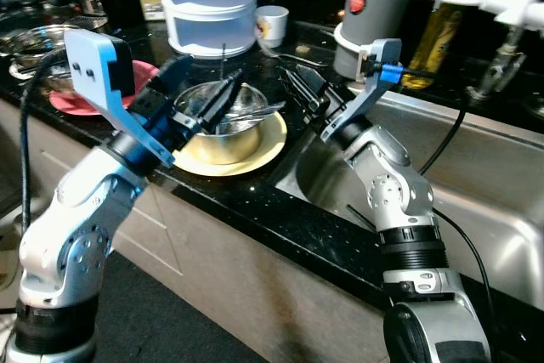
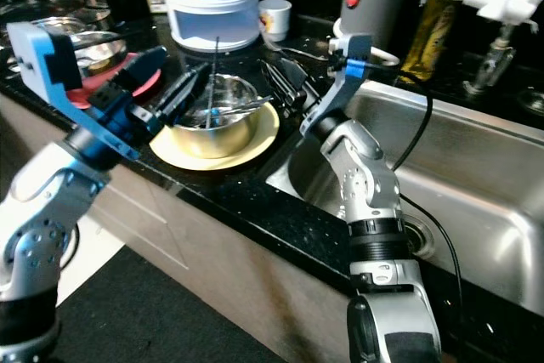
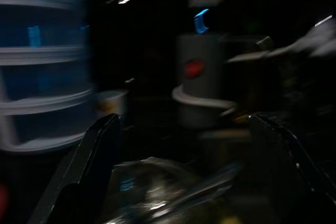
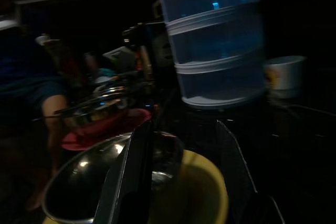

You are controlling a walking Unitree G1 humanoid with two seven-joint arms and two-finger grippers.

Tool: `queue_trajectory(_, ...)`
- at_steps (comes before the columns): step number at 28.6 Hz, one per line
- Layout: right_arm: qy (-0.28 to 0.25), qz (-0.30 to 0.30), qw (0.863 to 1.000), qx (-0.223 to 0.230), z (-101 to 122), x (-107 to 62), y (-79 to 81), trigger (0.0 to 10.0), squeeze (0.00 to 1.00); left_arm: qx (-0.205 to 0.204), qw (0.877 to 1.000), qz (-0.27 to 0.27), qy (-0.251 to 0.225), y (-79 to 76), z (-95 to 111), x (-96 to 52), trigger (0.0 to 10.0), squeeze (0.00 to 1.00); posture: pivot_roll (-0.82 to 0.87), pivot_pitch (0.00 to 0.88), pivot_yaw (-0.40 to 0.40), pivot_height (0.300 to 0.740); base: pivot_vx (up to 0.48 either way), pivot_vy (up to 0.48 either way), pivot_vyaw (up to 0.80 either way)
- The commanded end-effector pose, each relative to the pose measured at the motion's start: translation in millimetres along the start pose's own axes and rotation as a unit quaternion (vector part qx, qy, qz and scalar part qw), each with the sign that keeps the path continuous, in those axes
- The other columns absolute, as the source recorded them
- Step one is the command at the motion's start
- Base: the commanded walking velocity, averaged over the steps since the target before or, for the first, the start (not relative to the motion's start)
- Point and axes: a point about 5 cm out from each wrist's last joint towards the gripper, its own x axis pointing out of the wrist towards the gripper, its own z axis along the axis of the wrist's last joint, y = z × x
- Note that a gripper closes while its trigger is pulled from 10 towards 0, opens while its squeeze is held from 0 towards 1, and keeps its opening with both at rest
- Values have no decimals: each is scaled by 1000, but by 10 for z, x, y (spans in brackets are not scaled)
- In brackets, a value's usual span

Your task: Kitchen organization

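The left gripper [image 1: 208, 95] hovers with fingers spread wide over the near rim of the steel bowl [image 1: 223, 116]. The right gripper [image 1: 302, 91] is also parted, at the bowl's right side just beside it. The bowl, holding utensils [image 1: 255, 112], sits on a yellow plate [image 1: 268, 146] near the black worktop [image 1: 280, 218] edge beside the sink [image 1: 501, 201]. If either gripper nudges the rim, the bowl may well slide, dragging the plate or tipping the utensils out.

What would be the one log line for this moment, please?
left gripper: open, over steel bowl | right gripper: open, beside bowl | bowl on yellow plate | sink at right
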Motion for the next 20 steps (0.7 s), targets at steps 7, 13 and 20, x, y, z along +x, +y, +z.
queue_trajectory(7, 16, -11, 1000, -15, -28, -54, -13, 10000, 0, 92, 987, 111, 65, 498, -218, 10, 10000, 0, 46, 30, -47, 740, 0, 0, 0)
queue_trajectory(13, 23, -15, 999, -21, -32, -92, -30, 10000, 0, 121, 974, 167, 96, 757, -318, 26, 10000, 0, 39, 32, -45, 740, 0, 0, 0)
queue_trajectory(20, 26, -19, 999, -26, -23, -134, -47, 10000, 0, 118, 969, 190, 108, 897, -404, 84, 10000, 0, 26, 31, -40, 740, 0, 0, 0)
